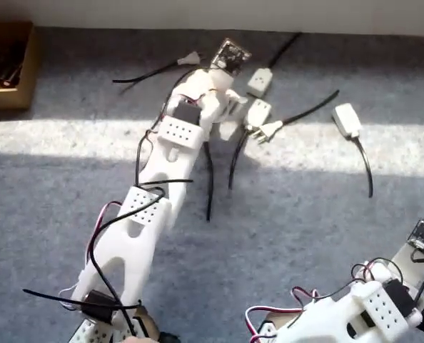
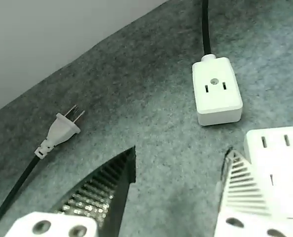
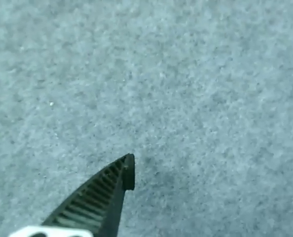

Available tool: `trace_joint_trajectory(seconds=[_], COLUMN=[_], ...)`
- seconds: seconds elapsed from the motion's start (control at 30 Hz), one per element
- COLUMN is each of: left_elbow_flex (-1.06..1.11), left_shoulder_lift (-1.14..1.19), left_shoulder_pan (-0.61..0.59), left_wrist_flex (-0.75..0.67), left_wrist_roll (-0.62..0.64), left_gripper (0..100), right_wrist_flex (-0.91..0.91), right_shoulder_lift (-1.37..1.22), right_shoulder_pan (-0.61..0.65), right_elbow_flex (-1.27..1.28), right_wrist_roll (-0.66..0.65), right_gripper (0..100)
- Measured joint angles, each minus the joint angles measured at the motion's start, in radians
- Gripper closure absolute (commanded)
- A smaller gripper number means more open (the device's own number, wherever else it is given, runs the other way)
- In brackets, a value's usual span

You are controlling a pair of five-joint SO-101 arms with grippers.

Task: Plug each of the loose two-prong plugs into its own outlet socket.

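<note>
Three white sockets lay on the grey worktop toward its far edge. One socket (image 1: 260, 81) (image 2: 217, 91) was farthest back, its black cord running to the far edge. A second socket (image 1: 258, 112) (image 2: 277, 158) sat just nearer, and a third socket (image 1: 347, 120) lay apart toward the right edge with its cord trailing nearward.

Two plugs were loose. One plug (image 1: 190, 58) (image 2: 62, 129) lay near the far edge, left of the sockets, with its prongs bare and its cord running left. The other plug (image 1: 270, 131) lay just beside the second socket on its near side. Whether the two touched could not be told.

The left pincer (image 1: 230, 100) (image 2: 180, 153) hung above the felt between the first plug and the sockets. It was part open and held nothing, and its white finger (image 2: 238, 182) overlapped the second socket in the wrist view.

The right arm (image 1: 362, 307) was at the near right corner. The right pincer (image 3: 127, 173) showed one dark finger over bare felt, and it was fully open.

A brown box (image 1: 8, 68) stood at the far left corner.
</note>
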State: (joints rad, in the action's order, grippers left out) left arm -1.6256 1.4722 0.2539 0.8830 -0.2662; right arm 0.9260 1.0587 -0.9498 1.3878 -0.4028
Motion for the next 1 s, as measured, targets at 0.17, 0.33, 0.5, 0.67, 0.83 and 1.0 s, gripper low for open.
trace_joint_trajectory(seconds=[0.17, 0.33, 0.5, 0.67, 0.83, 1.0], left_elbow_flex=[0.0, 0.0, 0.0, 0.0, 0.0, 0.0], left_shoulder_lift=[0.0, -0.018, -0.097, -0.25, -0.324, -0.334], left_shoulder_pan=[-0.002, -0.008, 0.003, 0.015, 0.058, 0.083], left_wrist_flex=[0.012, 0.206, 0.443, 0.649, 0.764, 0.855], left_wrist_roll=[0.0, 0.005, 0.107, 0.195, 0.245, 0.253], left_gripper=[60, 54, 54, 54, 54, 54], right_wrist_flex=[-0.002, -0.003, -0.003, -0.003, -0.003, -0.003], right_shoulder_lift=[0.0, 0.0, 0.0, 0.0, 0.0, 0.0], right_shoulder_pan=[0.043, 0.054, 0.057, 0.058, 0.103, 0.106], right_elbow_flex=[0.044, 0.046, 0.046, 0.046, 0.046, 0.046], right_wrist_roll=[0.0, 0.0, 0.0, 0.0, 0.0, 0.0], right_gripper=[41.3, 41.3, 41.3, 41.3, 41.3, 41.3])
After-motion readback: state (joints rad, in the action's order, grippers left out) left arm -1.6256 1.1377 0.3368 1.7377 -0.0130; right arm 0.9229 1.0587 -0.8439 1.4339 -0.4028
